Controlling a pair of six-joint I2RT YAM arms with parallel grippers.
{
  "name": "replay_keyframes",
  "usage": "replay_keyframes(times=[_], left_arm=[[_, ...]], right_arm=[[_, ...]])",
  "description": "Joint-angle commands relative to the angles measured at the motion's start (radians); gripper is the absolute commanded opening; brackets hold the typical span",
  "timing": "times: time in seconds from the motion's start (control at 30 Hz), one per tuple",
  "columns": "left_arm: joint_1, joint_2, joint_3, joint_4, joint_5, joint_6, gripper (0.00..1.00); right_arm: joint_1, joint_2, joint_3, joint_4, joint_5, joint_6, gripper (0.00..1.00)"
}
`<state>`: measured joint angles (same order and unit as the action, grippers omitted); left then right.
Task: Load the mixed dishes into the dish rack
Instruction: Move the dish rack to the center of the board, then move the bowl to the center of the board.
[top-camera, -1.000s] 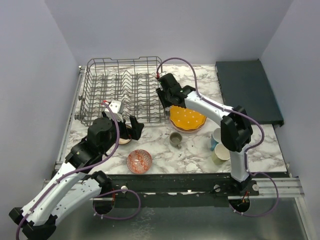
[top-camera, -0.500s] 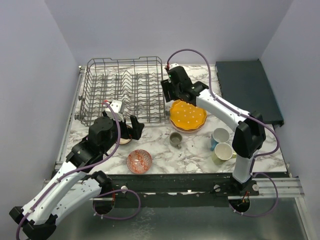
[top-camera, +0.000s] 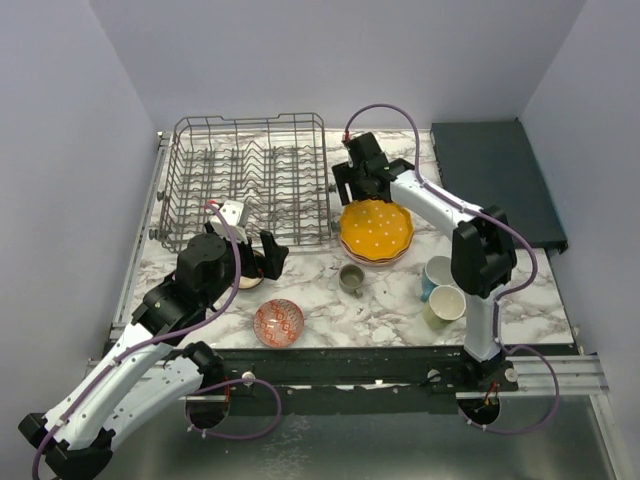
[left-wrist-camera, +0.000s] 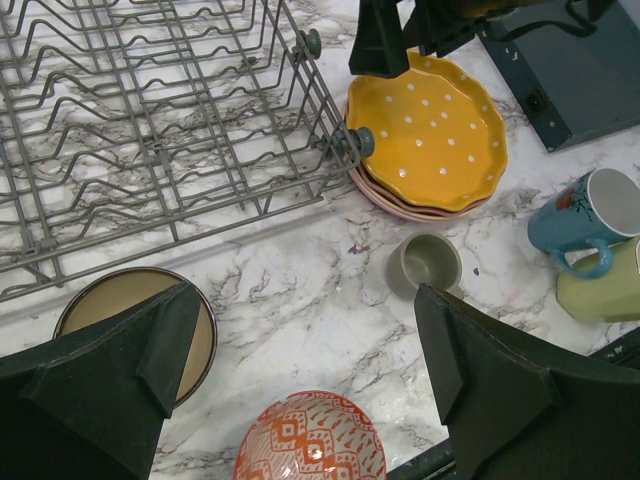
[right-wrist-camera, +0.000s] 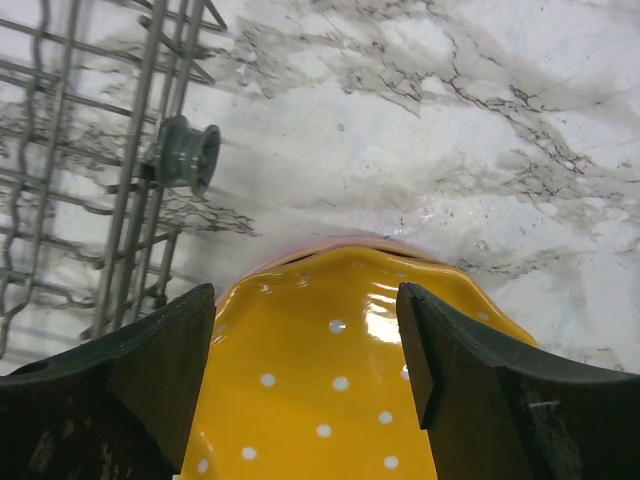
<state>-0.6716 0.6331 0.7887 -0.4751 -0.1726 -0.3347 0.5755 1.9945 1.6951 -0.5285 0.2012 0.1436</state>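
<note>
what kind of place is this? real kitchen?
Likely a lab test cell dressed as a kitchen counter: plain grey walls box in a marble-print table, two robot arms are bolted along its near rail, and a dish rack sits beside an orange plate.

We see the grey wire dish rack (top-camera: 245, 180) at the back left of the desk (top-camera: 390, 310). Just beside it, the orange dotted plate (top-camera: 376, 227) lies flat on a pink plate (left-wrist-camera: 400, 208). The small grey cup (top-camera: 351, 278) stands in front. The blue mug (top-camera: 436, 270) and yellow-green mug (top-camera: 444, 305) sit together on the right. The red-patterned bowl (top-camera: 279, 322) and brown bowl (left-wrist-camera: 110, 300) sit open side up in front of the rack.
</note>
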Motion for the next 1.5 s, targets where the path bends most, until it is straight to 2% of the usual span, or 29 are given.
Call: replay_keyframes(times=[0.0, 0.27, 0.5, 0.8, 1.27, 1.47], left_arm=[[-0.002, -0.013, -0.013, -0.012, -0.016, 0.006, 0.99], [-0.001, -0.013, -0.012, -0.012, -0.015, 0.006, 0.99], [-0.001, -0.013, -0.013, -0.013, -0.018, 0.006, 0.99], [-0.001, -0.015, -0.012, -0.011, -0.016, 0.006, 0.99], [0.0, -0.011, -0.011, -0.012, -0.011, 0.006, 0.99], [0.0, -0.013, -0.013, -0.012, -0.011, 0.006, 0.99]], right_arm=[[-0.015, 0.057, 0.029, 0.027, -0.045, -0.037, 0.8], [-0.02, 0.101, 0.046, 0.068, -0.086, -0.099, 0.83], [-0.029, 0.189, 0.123, 0.033, -0.097, -0.129, 0.85], [-0.033, 0.184, 0.028, 0.071, -0.146, -0.175, 0.85], [-0.034, 0.173, -0.031, -0.077, -0.182, -0.235, 0.85], [-0.034, 0.138, -0.093, -0.068, -0.193, -0.219, 0.85]])
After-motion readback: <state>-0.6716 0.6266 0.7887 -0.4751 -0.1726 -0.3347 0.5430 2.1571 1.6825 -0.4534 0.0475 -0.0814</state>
